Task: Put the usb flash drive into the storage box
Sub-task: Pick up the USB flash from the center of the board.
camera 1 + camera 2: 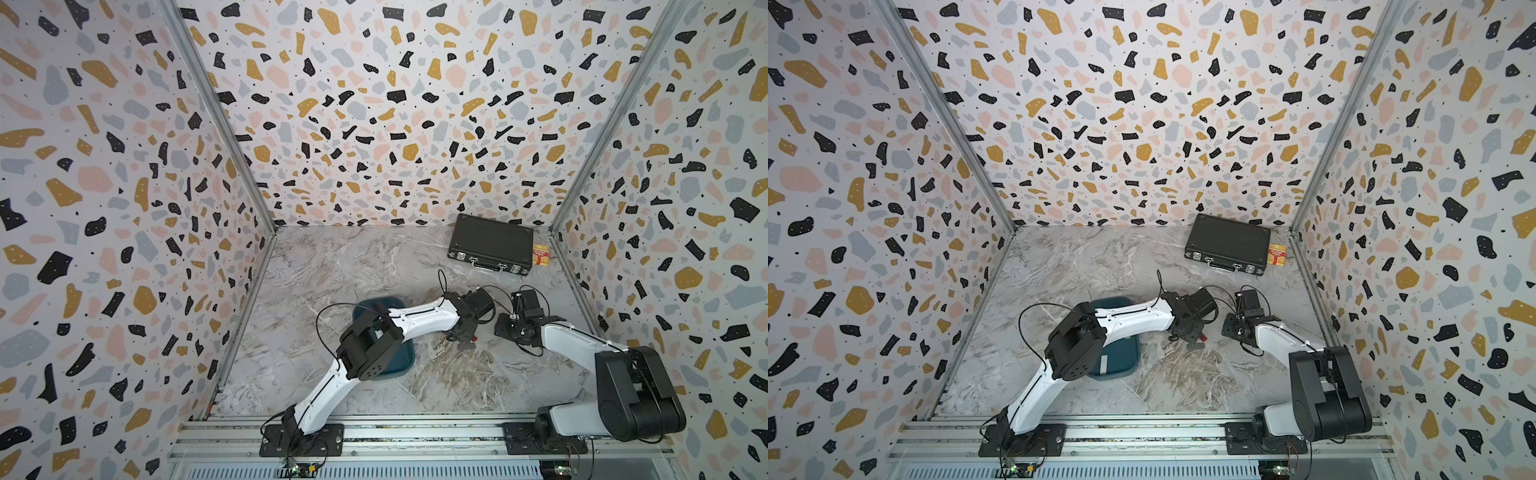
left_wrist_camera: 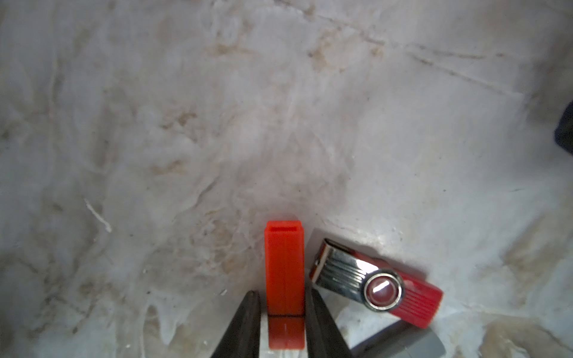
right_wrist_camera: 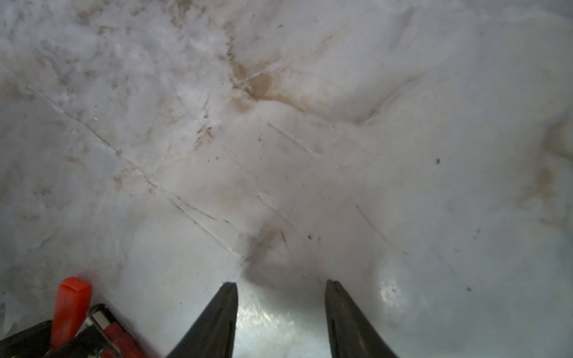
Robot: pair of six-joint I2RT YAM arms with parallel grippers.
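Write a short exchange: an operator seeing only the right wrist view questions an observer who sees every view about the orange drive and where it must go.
Operator: I see an orange drive at my picture's edge. Is it held?
Observer: The fingers of the left gripper flank it closely; whether they already clamp it, I cannot tell.
Operator: Where does it go?
Observer: The storage box lies partly hidden beneath the left arm's elbow in both top views, on the robot's left of the drive.
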